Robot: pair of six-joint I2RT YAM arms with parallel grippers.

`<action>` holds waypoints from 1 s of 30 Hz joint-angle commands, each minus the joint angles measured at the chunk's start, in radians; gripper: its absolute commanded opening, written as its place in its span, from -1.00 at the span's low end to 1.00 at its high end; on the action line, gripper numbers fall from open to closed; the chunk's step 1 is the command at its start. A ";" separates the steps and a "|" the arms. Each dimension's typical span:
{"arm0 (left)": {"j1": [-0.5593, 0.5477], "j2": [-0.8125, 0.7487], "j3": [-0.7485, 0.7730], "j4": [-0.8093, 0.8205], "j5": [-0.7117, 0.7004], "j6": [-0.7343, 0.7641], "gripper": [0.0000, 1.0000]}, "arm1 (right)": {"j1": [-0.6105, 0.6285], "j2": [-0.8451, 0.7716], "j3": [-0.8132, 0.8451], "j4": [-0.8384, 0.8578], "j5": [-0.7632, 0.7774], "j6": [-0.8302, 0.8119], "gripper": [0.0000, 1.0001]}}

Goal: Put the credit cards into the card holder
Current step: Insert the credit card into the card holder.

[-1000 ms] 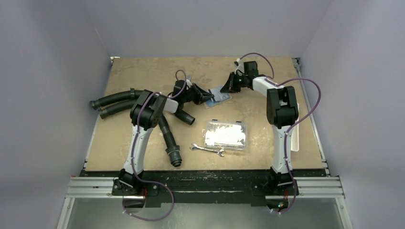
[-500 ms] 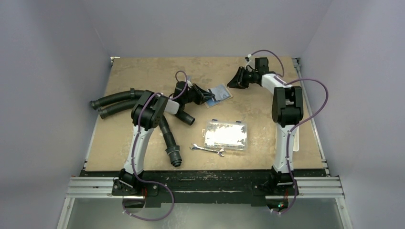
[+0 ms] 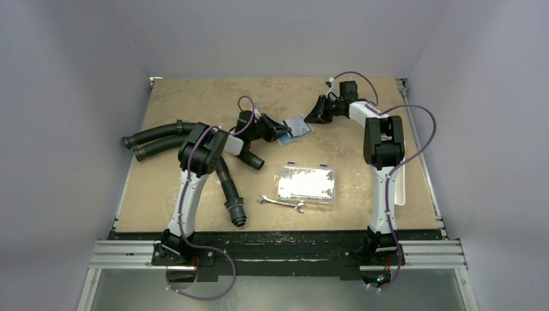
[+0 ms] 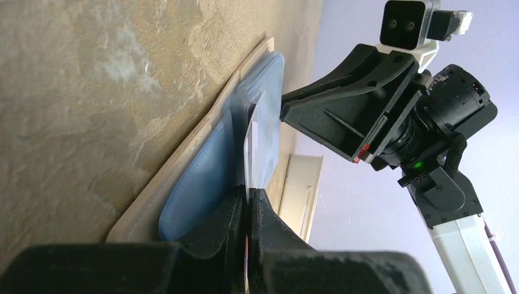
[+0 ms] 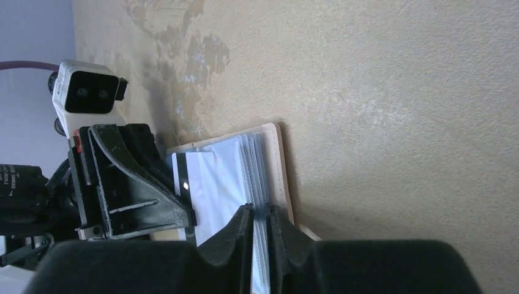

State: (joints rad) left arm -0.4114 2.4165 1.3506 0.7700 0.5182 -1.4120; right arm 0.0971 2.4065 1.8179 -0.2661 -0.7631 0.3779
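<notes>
Card holder, open on bench at 1 o'clock; left fingers, its 8 o'clock, clamped on one credit card against its leaves; right fingers, 2 o'clock, narrowly apart astride a leaf.

Right gripper returns to the card holder
The right gripper, drawn off to the far right half a second ago, is now back to the left and slightly nearer, its tips at the right edge of the card holder; the holder itself lies a little farther back than a second ago.
</notes>
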 commanded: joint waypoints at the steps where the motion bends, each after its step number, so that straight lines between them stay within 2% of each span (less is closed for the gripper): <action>1: -0.019 0.039 0.032 -0.004 -0.069 0.002 -1.00 | 0.024 -0.001 -0.020 -0.005 -0.006 -0.011 -0.72; 10: -0.065 0.069 0.073 0.025 -0.147 -0.045 -0.97 | 0.025 -0.031 -0.068 0.024 -0.001 0.001 -0.90; 14: -0.082 0.014 0.050 -0.074 -0.227 0.019 -0.70 | 0.023 -0.036 -0.079 0.033 0.002 0.004 -0.93; 18: -0.081 -0.039 0.022 -0.185 -0.259 0.060 -0.21 | 0.024 -0.044 -0.083 0.027 0.007 -0.004 -0.94; 30: -0.081 -0.141 0.060 -0.584 -0.286 0.223 0.28 | 0.024 -0.047 -0.078 0.010 0.026 -0.012 -0.99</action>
State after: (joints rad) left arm -0.4915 2.3032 1.4021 0.4717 0.2935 -1.3109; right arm 0.1055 2.3886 1.7592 -0.1848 -0.7750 0.3862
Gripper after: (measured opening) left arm 0.594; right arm 0.056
